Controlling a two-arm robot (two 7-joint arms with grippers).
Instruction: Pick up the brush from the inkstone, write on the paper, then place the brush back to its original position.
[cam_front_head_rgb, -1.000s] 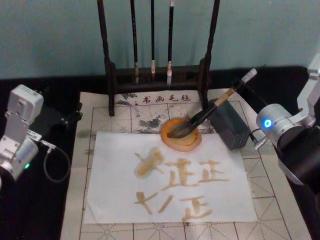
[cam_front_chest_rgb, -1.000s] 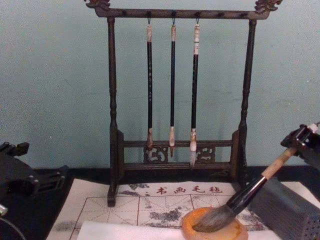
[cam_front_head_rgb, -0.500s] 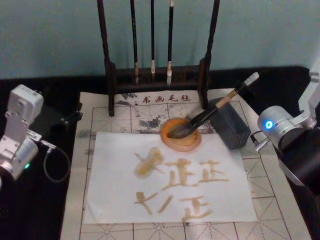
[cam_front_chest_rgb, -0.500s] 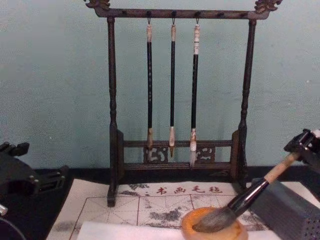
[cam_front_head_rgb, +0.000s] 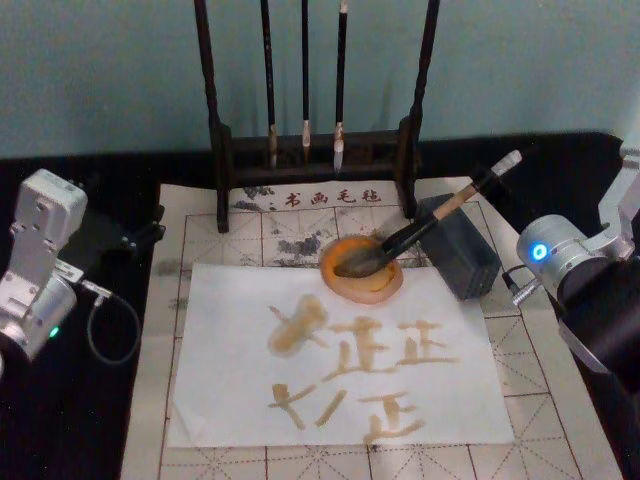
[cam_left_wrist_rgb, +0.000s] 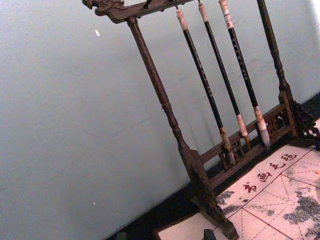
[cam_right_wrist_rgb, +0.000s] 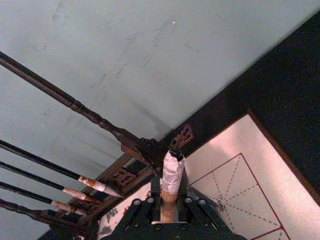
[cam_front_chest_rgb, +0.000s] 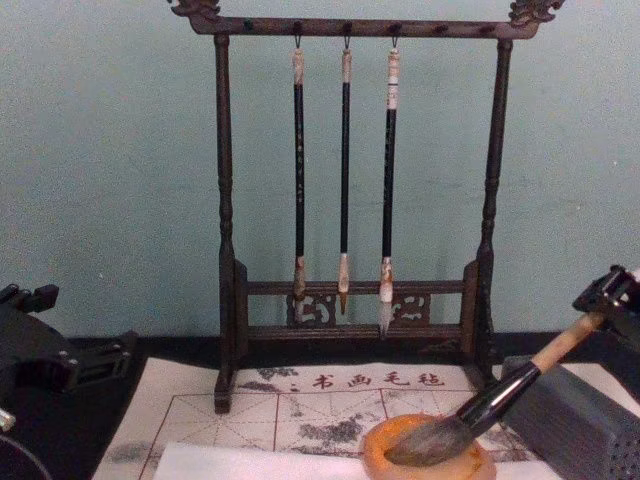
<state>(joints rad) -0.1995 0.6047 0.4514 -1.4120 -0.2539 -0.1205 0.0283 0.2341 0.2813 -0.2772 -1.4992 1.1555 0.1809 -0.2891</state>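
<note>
Rack: a dark wooden brush rack (cam_front_head_rgb: 318, 150) stands at 12 o'clock, at the far edge of the mat, against a pale blue-green wall.
Hanging brushes: three thin black-shafted brushes (cam_front_chest_rgb: 344, 170) hang side by side from the rack's top bar, tips down.
Mat: a beige felt mat (cam_front_head_rgb: 210, 240) with a red grid and red characters lies under everything on the black table.
Grey block: a grey perforated block (cam_front_head_rgb: 462, 250) sits at 2 o'clock from the paper, just beside the inkstone, under the brush handle.
Paper: the white paper (cam_front_head_rgb: 230, 370) lies at the centre of the mat, marked with tan strokes and characters.
Inkstone: the round orange-tan inkstone (cam_front_head_rgb: 385, 285) sits at the paper's far edge, at 1 o'clock.
Brush: the brush (cam_front_head_rgb: 425, 228) leans with its tuft resting in the inkstone and its handle rising toward 2 o'clock over the grey block; its white-wrapped end points up.
Right gripper: the right gripper (cam_right_wrist_rgb: 167, 212) is at the brush's upper handle, dark fingers (cam_right_wrist_rgb: 141, 212) on either side of it; they are clamped on it.
Right arm: it comes in from 3 o'clock, with a blue light glowing on its silver joint.
Left arm: it is parked at 9 o'clock, off the mat.
</note>
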